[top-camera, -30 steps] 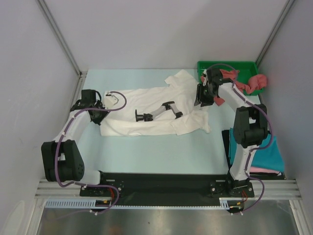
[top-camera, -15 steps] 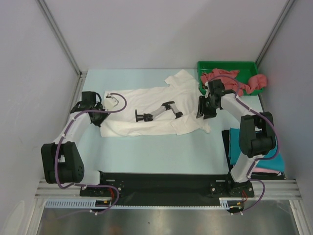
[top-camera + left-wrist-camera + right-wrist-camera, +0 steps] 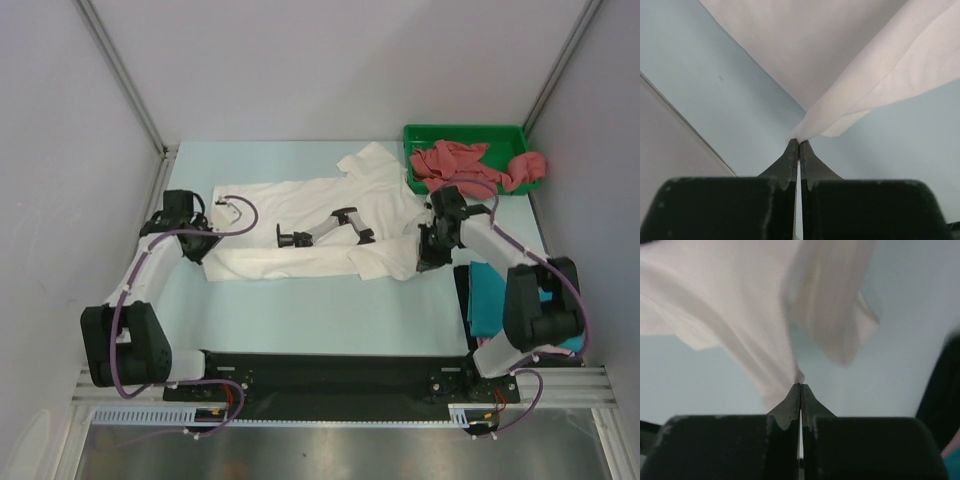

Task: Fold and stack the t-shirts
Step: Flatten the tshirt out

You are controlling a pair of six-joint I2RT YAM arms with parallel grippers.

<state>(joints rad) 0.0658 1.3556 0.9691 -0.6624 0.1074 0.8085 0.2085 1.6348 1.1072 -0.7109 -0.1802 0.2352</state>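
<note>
At the near right corner of the tabletop (image 3: 300,305) a teal t-shirt (image 3: 488,300) is laid. It is largely covered by the right arm (image 3: 535,305), so anything stacked under it cannot be made out. Further in, the white t-shirt (image 3: 270,200) is spread across the middle and pinched at both ends of its near edge. The left hand (image 3: 799,150) is closed tight on the left corner and the right hand (image 3: 800,391) on the right, presumably so the cloth can be drawn taut and folded evenly. The right wrist view is blurred. At the far right corner, dusty red t-shirts (image 3: 450,160) are heaped in the green tray (image 3: 465,131), spilling over its right edge; their number cannot be counted.
</note>
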